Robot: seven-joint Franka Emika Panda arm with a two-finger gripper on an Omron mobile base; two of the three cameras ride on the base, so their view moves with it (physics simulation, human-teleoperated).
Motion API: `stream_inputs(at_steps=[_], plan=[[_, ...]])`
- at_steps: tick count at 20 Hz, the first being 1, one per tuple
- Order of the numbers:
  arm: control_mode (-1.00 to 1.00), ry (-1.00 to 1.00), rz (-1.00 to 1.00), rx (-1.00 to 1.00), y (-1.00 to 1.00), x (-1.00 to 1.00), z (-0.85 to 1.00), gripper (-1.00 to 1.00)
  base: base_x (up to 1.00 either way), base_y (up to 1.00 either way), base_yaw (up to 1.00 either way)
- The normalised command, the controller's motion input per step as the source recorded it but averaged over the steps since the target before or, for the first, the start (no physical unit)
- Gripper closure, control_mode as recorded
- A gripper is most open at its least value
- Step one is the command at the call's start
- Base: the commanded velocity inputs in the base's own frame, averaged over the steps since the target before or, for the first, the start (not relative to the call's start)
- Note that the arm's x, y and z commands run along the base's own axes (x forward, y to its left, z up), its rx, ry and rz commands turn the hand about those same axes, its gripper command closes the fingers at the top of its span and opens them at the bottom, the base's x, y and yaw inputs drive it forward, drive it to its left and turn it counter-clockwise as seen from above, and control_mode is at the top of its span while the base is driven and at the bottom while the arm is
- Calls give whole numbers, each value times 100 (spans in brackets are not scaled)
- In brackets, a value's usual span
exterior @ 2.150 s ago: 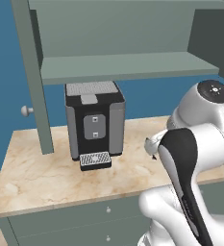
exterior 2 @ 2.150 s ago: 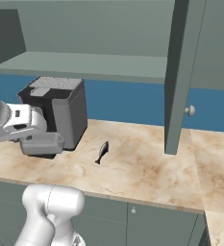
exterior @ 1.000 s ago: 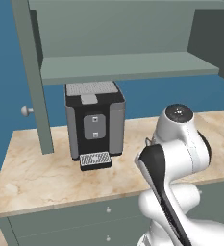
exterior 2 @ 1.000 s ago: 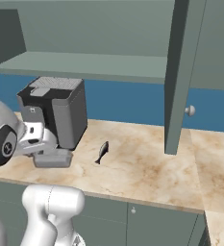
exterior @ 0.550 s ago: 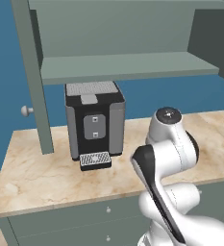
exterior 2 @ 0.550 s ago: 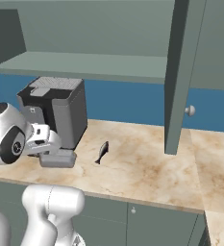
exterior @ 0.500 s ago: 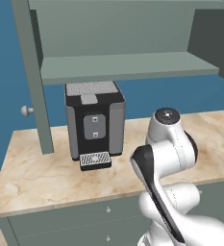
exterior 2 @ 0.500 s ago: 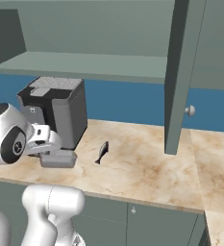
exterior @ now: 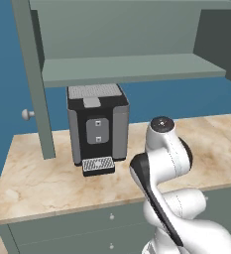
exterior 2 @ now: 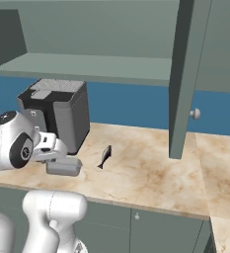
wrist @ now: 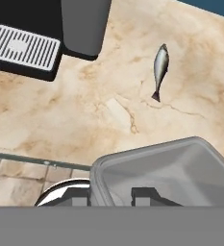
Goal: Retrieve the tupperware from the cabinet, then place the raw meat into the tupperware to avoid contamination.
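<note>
one container is in hand: the jaws (wrist: 112,194) are clenched on the near rim of the tupperware (wrist: 166,173), one tip inside the wall and one outside. over the last two seconds the arm has swung down and forward, so the tupperware (exterior 2: 63,167), which rode higher and further back from the coffee machine (exterior 2: 57,114), now hangs low just in front of that machine's right corner, close over the bench (exterior 2: 151,173); whether it touches the stone i cannot tell. the raw meat (exterior 2: 104,155) has not moved: it lies on the bench to the right of the coffee machine, near the tupperware but apart from it. in the hand view the raw meat (wrist: 160,69) sits beyond the container's far rim, tail towards it. the cabinet (exterior: 122,69) stands open above the machine, its shelf bare. fetching looks finished; setting the tupperware down beside the machine seems the step in hand, with the fish left to lift in after.
</note>
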Motion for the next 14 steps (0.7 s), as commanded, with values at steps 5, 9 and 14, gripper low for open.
stream_inputs(at_steps=[5,9,14], plan=[[-100,-1,-6,0,0,26,-26,100,0,0,0],[-100,-2,-6,0,0,30,-21,100,0,0,0],[-100,-3,-6,0,0,28,-22,100,0,0,0]])
